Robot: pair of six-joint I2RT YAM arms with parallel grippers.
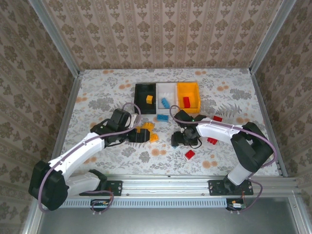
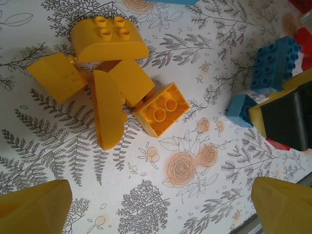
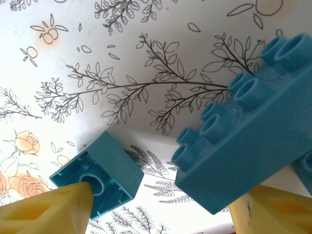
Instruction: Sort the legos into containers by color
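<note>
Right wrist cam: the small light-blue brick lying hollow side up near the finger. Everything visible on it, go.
The small light-blue plastic brick is squarish and glossy, lying overturned: hollow underside toward the camera, one round tube and thin ribs inside. It rests on the floral-print table, set diagonally in view. One yellow finger of the right gripper overlaps its lower corner; contact unclear. A gap separates it from the long blue studded brick.

Glossy plastic legos (image 2: 108, 39), seemingly smooth
</note>
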